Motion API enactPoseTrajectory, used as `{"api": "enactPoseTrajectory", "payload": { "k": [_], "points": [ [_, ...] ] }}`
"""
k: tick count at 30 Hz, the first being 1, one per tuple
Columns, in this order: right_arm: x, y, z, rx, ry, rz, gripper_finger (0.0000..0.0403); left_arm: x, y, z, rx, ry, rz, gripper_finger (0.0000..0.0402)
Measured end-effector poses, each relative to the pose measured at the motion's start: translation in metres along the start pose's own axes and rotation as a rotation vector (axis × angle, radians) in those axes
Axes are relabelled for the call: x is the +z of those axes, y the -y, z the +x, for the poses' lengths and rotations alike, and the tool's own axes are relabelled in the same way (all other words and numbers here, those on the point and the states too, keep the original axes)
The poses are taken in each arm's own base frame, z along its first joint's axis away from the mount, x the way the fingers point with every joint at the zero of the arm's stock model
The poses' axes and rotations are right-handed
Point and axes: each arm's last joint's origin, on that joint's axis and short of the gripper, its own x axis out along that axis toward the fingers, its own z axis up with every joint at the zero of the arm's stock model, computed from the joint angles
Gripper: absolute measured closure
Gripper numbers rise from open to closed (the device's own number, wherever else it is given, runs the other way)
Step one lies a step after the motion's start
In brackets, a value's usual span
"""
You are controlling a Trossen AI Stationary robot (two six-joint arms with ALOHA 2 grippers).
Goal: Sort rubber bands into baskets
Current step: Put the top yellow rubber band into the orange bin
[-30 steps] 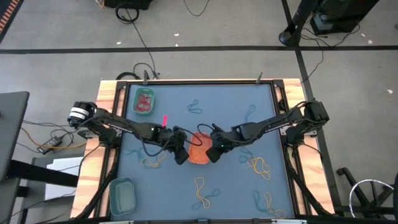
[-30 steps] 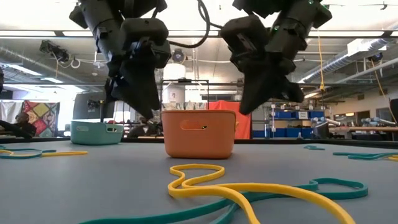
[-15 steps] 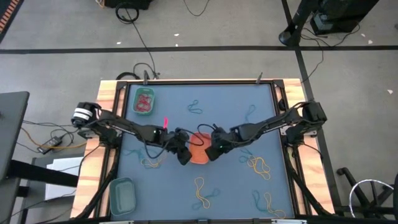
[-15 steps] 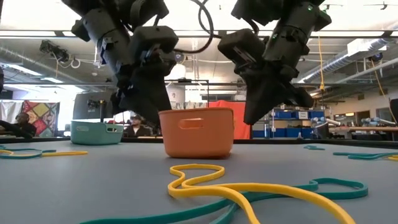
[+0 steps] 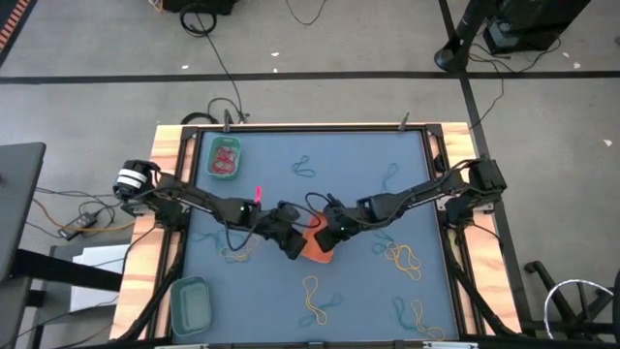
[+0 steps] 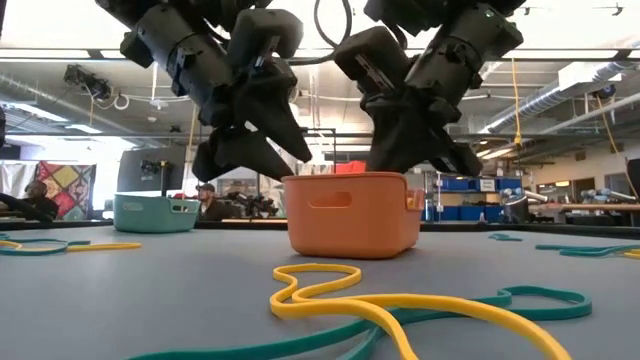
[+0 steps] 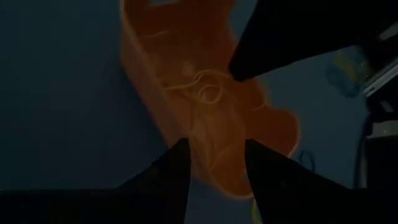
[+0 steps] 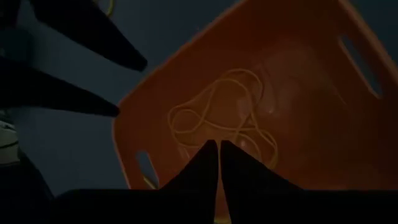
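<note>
The orange basket (image 5: 321,251) stands on its base mid-table, turned askew, with yellow rubber bands (image 8: 217,112) lying on its floor. It also shows in the low view (image 6: 350,215). My left gripper (image 5: 294,245) is open at the basket's left side. In the left wrist view (image 7: 214,155) one finger stands outside the basket's wall and one over its inside. My right gripper (image 5: 326,235) is shut and points down into the basket (image 8: 217,152). The basket's wall hides its tips in the low view. My left gripper stands astride the basket's left wall (image 7: 163,118), slanting down from the table's left, one finger (image 7: 177,171) outside and one inside. I cannot tell whether either finger touches the wall. My right gripper's shut tips are over the basket's floor (image 8: 261,143). I cannot tell whether they touch it or a band.
A green basket (image 5: 225,158) with red bands stands at the far left and a teal basket (image 5: 190,302) at the near left. Loose yellow and teal bands lie at the right (image 5: 402,257), near the front (image 5: 312,291) and at the back (image 5: 304,169).
The orange basket has slid a little toward the table's near right and turned about on the table. My left gripper has gone right, up to the basket, and tipped more level. My right gripper has gone left, over the basket's inside.
</note>
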Motion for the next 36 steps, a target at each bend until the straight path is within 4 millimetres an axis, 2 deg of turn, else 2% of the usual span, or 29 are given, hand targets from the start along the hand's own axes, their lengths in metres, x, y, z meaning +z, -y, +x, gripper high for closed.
{"api": "enactPoseTrajectory", "payload": {
  "k": [4,10,15,21,28,31,36],
  "points": [
    [0.002,0.000,-0.016,-0.025,0.018,-0.008,0.0371,0.001,0.003,0.000,-0.038,0.003,-0.043,0.0245],
    [-0.003,0.024,-0.040,-0.286,-0.016,-0.039,0.0375,-0.001,0.008,-0.005,-0.056,0.002,-0.072,0.0245],
    [-0.009,0.038,-0.045,-0.426,-0.102,-0.040,0.0386,0.005,0.013,-0.017,-0.085,0.028,-0.076,0.0245],
    [-0.008,0.029,-0.033,-0.319,-0.092,-0.036,0.0389,0.012,0.016,-0.044,-0.071,0.090,-0.055,0.0245],
    [0.016,0.036,-0.020,-0.292,-0.027,-0.050,0.0389,0.013,0.009,-0.073,0.040,0.106,-0.044,0.0245],
    [0.031,0.035,-0.013,-0.215,0.007,-0.112,0.0389,0.014,0.007,-0.085,0.066,0.125,-0.042,0.0245],
    [0.057,0.037,-0.013,-0.146,0.110,-0.160,0.0389,0.016,0.006,-0.099,0.083,0.164,-0.045,0.0245]
  ]
}}
